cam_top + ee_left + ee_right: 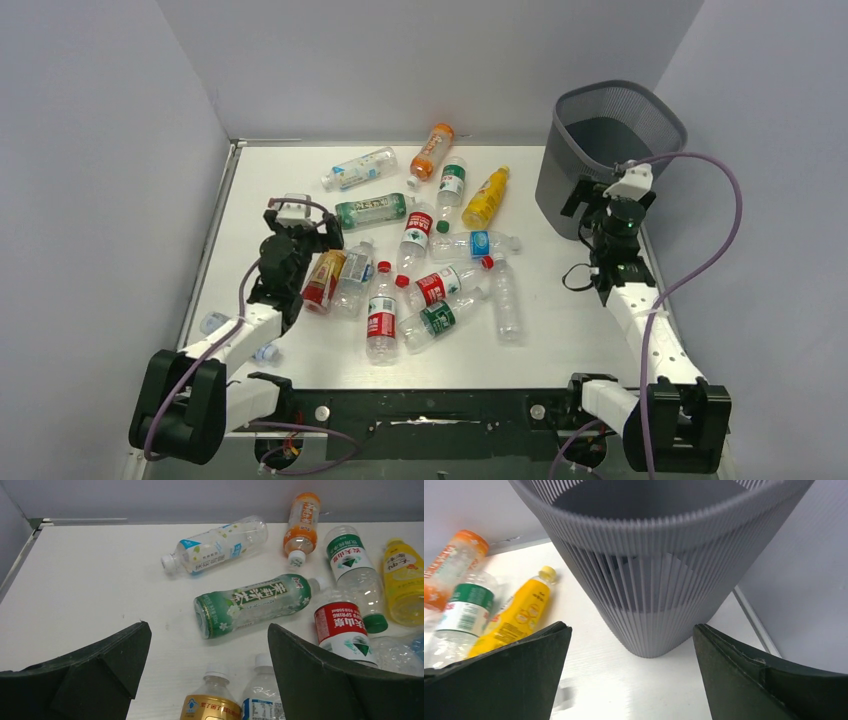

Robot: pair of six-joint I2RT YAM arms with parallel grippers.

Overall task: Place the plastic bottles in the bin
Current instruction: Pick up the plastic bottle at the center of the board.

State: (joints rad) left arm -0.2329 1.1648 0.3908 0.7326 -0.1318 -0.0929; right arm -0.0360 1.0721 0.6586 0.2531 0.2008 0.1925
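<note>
Progress: nothing binned, all left | bottles lie scattered on table, left of bin | bin upright far right, no bottle seen inside | left gripper spread, empty, over bottles | right gripper spread, empty, facing bin

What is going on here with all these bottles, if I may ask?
The job is to move the plastic bottles from the table into the wire bin. About fifteen lie scattered on the table, and none shows inside the bin. The robot's left gripper is open over the pile's left edge. The right gripper is open, facing the bin's wall. Neither holds anything.
</note>
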